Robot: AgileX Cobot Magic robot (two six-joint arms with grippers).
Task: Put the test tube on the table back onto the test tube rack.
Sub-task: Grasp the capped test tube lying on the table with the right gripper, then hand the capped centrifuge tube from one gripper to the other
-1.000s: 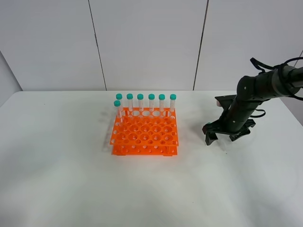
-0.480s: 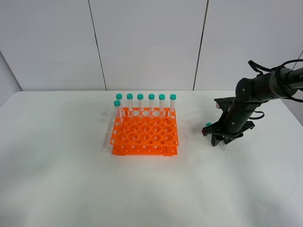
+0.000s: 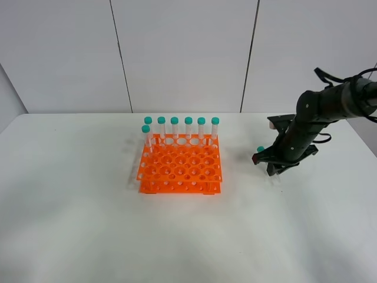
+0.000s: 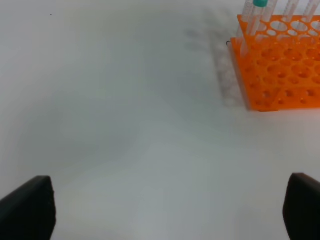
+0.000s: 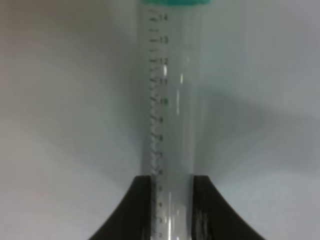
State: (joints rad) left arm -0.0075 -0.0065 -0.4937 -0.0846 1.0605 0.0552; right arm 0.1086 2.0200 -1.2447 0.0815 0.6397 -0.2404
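Note:
The test tube, clear with printed graduations and a teal cap, is clamped between the black fingers of my right gripper. In the exterior high view it sits tilted just above the white table, to the right of the orange test tube rack. The rack holds several teal-capped tubes along its back row and at its back left corner. My left gripper is open and empty over bare table, with the rack ahead of it. It is out of the exterior high view.
Grey wall panels stand behind the table's back edge. The right arm reaches in from the right edge of the exterior high view. Most rack holes in the front rows are vacant.
My right gripper went from open over the lying tube to shut on it. It has lifted slightly, and the teal cap now sits higher.

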